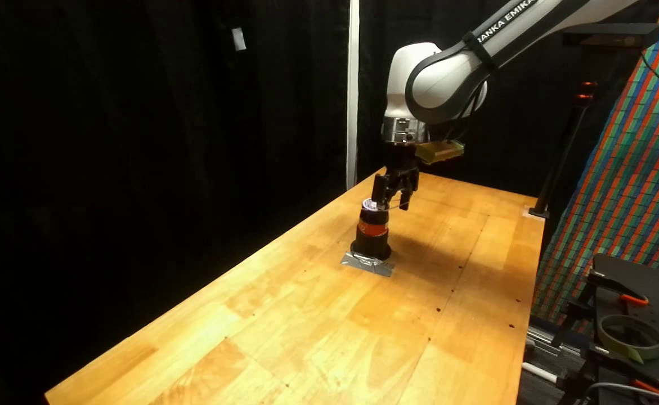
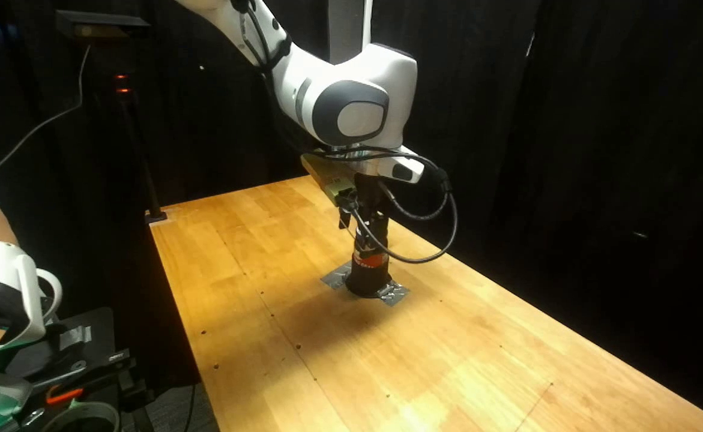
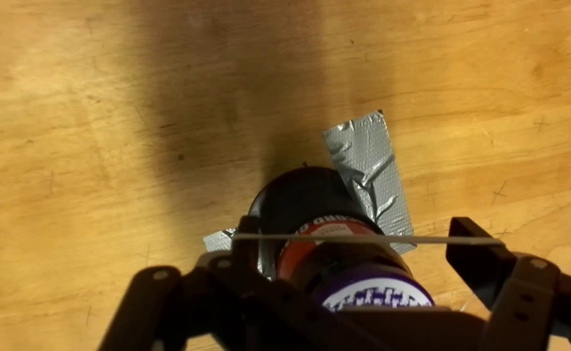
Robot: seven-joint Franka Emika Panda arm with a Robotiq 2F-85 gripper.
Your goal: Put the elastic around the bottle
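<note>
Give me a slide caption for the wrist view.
Elastic stretched across the open pincer, crossing in front of a dark bottle flanked by silver tape.

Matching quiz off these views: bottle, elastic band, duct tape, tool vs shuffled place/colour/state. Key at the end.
Column one
1. Bottle
2. Elastic band
3. Duct tape
4. Tool

Column two
A. Jaws spread open
B. Silver, at the bottle's base
C. Upright, orange-red around its middle
D. Pale, stretched into a taut line

Pairs: 1-C, 2-D, 3-B, 4-A
</note>
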